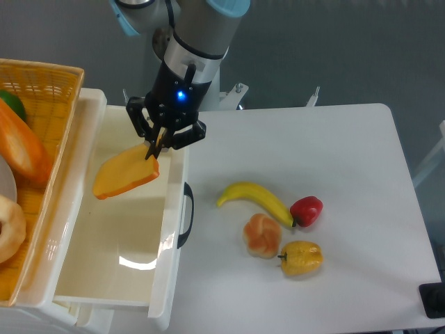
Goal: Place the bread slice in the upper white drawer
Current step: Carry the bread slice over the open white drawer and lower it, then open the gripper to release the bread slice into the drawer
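Note:
The bread slice (124, 173) is a flat yellow-orange piece with a darker orange crust edge. My gripper (154, 148) is shut on its right end and holds it tilted in the air over the upper white drawer (115, 243). The drawer is pulled open, its glossy inside shows nothing in it, and its black curved handle (185, 215) faces right. The slice hangs above the drawer's rear part, near its right wall.
A yellow woven basket (43, 97) at the left holds a long orange baguette (21, 149), something green and a white plate. On the table right of the drawer lie a banana (256, 197), a round bun (262, 235), a red pepper (306, 210) and a yellow pepper (301, 258).

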Motion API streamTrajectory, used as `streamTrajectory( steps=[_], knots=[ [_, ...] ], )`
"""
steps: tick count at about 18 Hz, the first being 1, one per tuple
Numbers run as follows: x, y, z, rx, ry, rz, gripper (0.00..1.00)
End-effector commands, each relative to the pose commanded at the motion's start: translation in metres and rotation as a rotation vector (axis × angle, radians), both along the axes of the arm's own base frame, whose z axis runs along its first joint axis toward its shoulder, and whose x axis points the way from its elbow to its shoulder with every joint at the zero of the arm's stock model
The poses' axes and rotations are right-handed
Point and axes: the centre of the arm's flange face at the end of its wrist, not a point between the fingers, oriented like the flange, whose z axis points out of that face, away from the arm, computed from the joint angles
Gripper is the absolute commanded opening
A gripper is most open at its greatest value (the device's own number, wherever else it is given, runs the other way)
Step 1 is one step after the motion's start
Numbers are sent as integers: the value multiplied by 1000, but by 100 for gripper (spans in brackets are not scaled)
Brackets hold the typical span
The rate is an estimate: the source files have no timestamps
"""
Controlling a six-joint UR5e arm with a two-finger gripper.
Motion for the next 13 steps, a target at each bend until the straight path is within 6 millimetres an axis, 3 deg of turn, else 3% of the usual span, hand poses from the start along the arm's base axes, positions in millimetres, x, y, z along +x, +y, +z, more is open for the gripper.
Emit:
streamTrajectory(
  steps=[8, 12, 13],
  knots=[
    [-1, 12, -20, -23, -28, -18, 8],
    [3, 17, -23, -25, -27, -32, 25],
    [4, 18, -24, -24, -25, -40, 38]
  ],
)
